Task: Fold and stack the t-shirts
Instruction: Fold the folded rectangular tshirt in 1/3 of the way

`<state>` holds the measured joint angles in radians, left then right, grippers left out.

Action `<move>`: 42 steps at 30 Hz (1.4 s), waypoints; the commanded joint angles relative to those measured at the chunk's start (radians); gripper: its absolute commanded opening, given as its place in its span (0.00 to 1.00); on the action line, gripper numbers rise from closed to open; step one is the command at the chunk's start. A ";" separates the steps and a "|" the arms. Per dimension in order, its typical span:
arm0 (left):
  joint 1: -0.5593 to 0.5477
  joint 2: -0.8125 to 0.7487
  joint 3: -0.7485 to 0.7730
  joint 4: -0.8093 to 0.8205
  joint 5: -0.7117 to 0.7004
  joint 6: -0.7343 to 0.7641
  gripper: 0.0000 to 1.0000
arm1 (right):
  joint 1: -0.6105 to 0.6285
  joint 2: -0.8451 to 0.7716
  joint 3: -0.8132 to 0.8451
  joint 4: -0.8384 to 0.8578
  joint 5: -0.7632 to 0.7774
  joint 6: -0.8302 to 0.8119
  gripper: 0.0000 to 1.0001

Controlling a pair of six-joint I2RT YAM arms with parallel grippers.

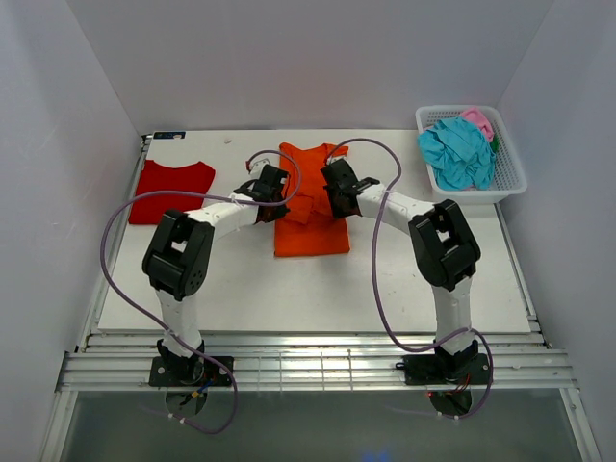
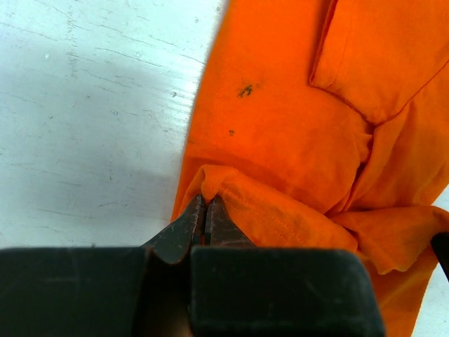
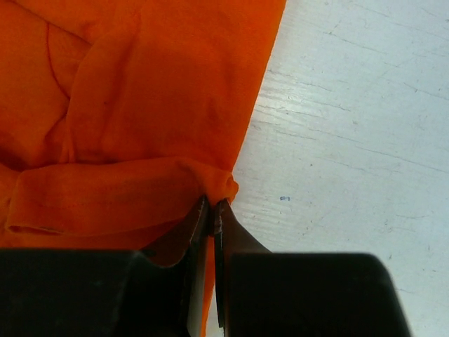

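Observation:
The bright orange t-shirt [image 1: 310, 229] lies partly folded at the middle of the table, its upper part bunched. My left gripper [image 1: 272, 185] is at the shirt's left edge and my right gripper [image 1: 337, 188] at its right edge. In the left wrist view the left gripper [image 2: 205, 203] is shut on a fold of the orange t-shirt [image 2: 280, 126]. Seen from the right wrist, the right gripper [image 3: 212, 207] pinches a bunched edge of the orange t-shirt [image 3: 154, 91]. A deep red t-shirt [image 1: 171, 190] lies flat at the far left.
A white lattice basket [image 1: 510, 183] at the back right holds a crumpled teal t-shirt [image 1: 457, 149] and a pink one [image 1: 478, 120]. The white table [image 1: 289, 289] ends at a metal rail near the arm bases. Grey walls close in both sides.

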<state>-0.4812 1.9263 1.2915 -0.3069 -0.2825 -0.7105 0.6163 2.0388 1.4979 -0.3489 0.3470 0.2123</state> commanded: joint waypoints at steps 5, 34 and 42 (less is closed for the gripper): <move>0.007 -0.001 0.077 0.006 -0.004 0.034 0.26 | -0.015 0.040 0.087 -0.002 0.004 -0.017 0.08; -0.211 -0.288 -0.371 0.350 0.046 -0.021 0.00 | -0.001 -0.247 -0.214 0.231 -0.371 -0.013 0.08; -0.217 -0.240 -0.389 0.381 0.034 -0.021 0.00 | 0.002 -0.186 -0.206 0.291 -0.486 0.015 0.08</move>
<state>-0.6926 1.6817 0.9092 0.0235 -0.2462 -0.7231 0.6155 1.8442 1.2774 -0.1375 -0.0570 0.2047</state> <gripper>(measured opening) 0.022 0.078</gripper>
